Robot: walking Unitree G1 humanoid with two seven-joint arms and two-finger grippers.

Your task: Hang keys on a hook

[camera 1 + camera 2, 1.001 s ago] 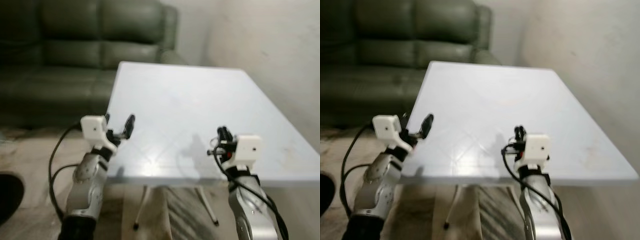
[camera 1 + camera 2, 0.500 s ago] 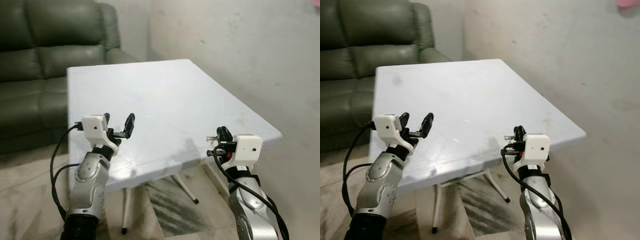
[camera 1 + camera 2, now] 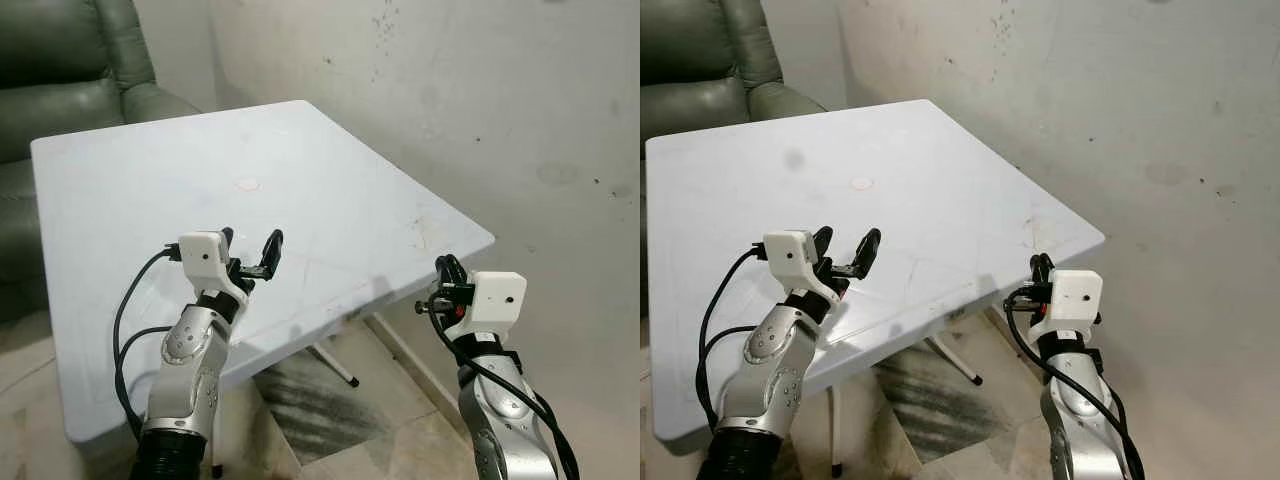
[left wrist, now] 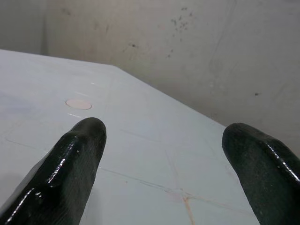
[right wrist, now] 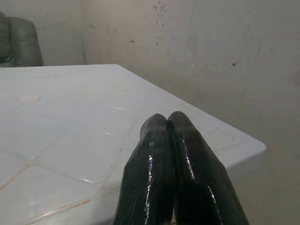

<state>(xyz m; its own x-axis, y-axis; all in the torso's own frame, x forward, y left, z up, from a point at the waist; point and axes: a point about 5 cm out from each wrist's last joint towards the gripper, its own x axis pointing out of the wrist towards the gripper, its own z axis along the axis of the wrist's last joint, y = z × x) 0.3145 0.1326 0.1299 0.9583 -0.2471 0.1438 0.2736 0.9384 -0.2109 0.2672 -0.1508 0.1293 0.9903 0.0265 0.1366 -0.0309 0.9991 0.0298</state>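
Two grippers: both raised in the lower part of the head views, over and beside a white table [image 3: 300,180].
Left eye view: the left gripper [image 3: 250,255] hovers over the table's near part, lower left of centre, its fingers spread wide around nothing. The right gripper [image 3: 444,283] sits lower right, just off the table's right corner, before a stained wall [image 3: 480,110].
Right eye view: same scene; a green sofa [image 3: 710,50] fills the upper left corner, cut off by the frame.
Left wrist view: two black fingertips [image 4: 77,154] stand far apart with bare tabletop between them; a small round pinkish mark [image 4: 78,104] lies on the table beyond.
Right wrist view: the two fingers [image 5: 164,164] press together, nothing between them; the table's corner edge ends near the wall.
Hard to make out: no keys or hook can be found in these views.
Open room: bare floor [image 3: 420,400] lies between table legs [image 3: 335,362] and wall.
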